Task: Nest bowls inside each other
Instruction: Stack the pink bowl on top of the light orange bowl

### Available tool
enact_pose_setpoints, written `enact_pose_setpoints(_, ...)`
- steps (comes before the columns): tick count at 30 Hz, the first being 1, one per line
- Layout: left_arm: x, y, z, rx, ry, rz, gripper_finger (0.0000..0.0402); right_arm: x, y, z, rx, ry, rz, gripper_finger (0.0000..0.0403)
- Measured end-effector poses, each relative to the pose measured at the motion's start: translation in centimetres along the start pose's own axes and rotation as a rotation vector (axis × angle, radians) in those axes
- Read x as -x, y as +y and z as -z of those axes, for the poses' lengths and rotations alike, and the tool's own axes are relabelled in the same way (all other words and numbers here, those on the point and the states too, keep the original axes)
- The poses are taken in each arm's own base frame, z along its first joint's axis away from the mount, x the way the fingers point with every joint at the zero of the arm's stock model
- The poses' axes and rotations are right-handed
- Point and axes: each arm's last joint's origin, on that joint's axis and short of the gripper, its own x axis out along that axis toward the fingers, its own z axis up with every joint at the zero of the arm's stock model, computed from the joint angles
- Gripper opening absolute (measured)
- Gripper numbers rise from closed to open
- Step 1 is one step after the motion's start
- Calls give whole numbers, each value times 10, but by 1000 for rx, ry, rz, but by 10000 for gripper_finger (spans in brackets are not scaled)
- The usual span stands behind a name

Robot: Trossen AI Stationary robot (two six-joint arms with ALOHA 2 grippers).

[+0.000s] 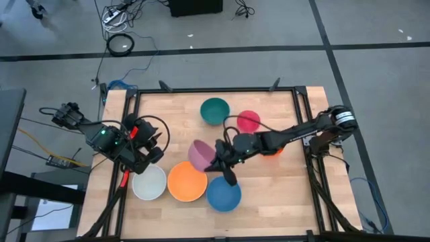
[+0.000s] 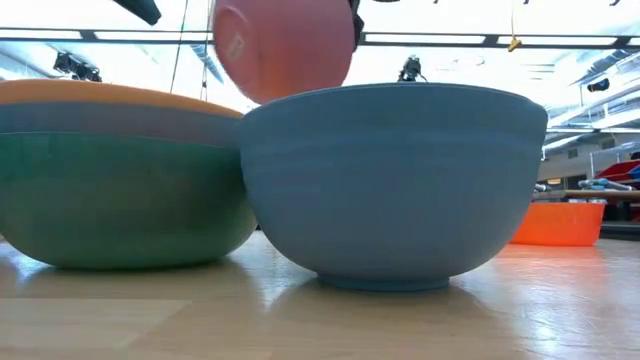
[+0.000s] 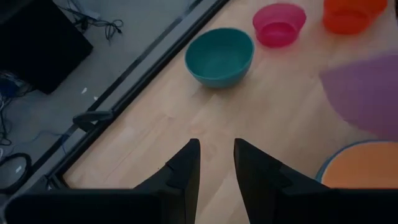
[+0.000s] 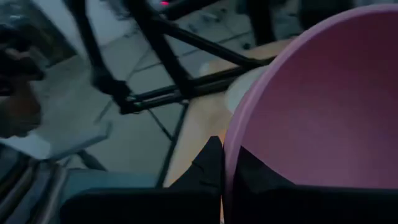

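My right gripper (image 1: 216,154) is shut on a pink bowl (image 1: 200,154), which hangs tilted above the table's middle; the low view shows that pink bowl (image 2: 283,50) over the blue bowl (image 2: 395,180). An orange bowl (image 1: 187,181) sits nested in a stack (image 2: 120,170) with a light blue band and a green bowl below it. A white bowl (image 1: 149,183) stands to the stack's left. The teal bowl (image 1: 215,111) and magenta bowl (image 1: 248,121) stand toward the far edge. A red-orange bowl (image 1: 274,152) lies partly under my right arm. My left gripper (image 3: 216,168) hovers open at the left. My right gripper pinches the pink bowl's rim (image 4: 231,143), one finger inside the bowl and one outside. The fingers come from the table's right, nearly level. The bowl is lifted clear of the table and tilted, its hollow turned up and toward the right.
A black frame (image 1: 295,91) runs around the wooden tabletop. Bare wood lies between the far bowls and the near ones, and along the right side. Cables and a dark stand lie on the floor beyond the far edge.
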Motion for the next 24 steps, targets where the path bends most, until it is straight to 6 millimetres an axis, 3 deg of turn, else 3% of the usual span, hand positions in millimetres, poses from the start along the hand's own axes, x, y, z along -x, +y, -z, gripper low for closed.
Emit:
enact_pose_setpoints(14,0,0,-1,5,-24,-9,106,-38,-14,30,11,11,-61,0)
enact_pose_setpoints(19,0,0,-1,4,-24,-10,106,-41,-17,32,1,13,-70,3)
enact_pose_setpoints(24,0,0,-1,7,-24,-8,106,-41,-17,31,-1,16,-102,31)
